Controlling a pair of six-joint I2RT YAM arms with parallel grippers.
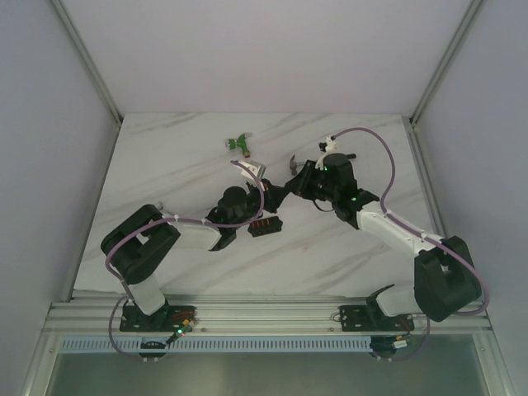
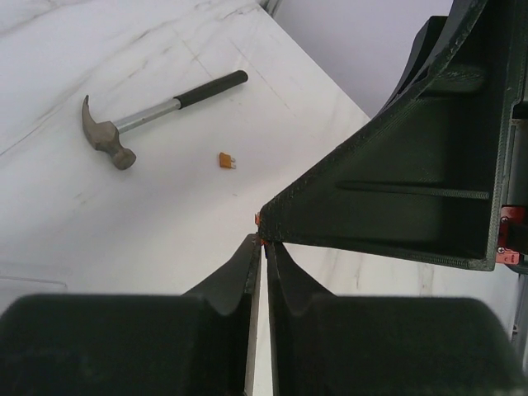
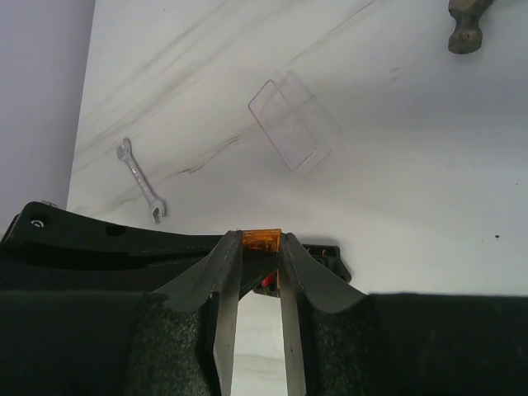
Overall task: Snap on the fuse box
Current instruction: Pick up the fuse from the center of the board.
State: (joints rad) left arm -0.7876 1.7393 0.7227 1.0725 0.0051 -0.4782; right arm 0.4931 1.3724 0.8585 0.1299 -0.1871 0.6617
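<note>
The fuse box [image 1: 266, 224] is a small black block with red fuses, lying at the table's middle. In the right wrist view only its end [image 3: 332, 261] shows behind my fingers. My right gripper [image 3: 261, 244] is shut on a small orange fuse [image 3: 261, 239] and hovers high above the table; it also shows in the top view [image 1: 279, 198]. My left gripper [image 2: 266, 244] has its jaws closed to a thin slit right under the right gripper's finger [image 2: 396, 190]. A speck of orange-red shows at its tips. It also shows in the top view [image 1: 254, 209].
A hammer [image 2: 157, 111] lies beyond the grippers, with a loose orange fuse [image 2: 228, 161] near it. A clear plastic lid [image 3: 290, 124] and a small wrench [image 3: 142, 180] lie on the marble top. A green object [image 1: 239, 144] sits far back.
</note>
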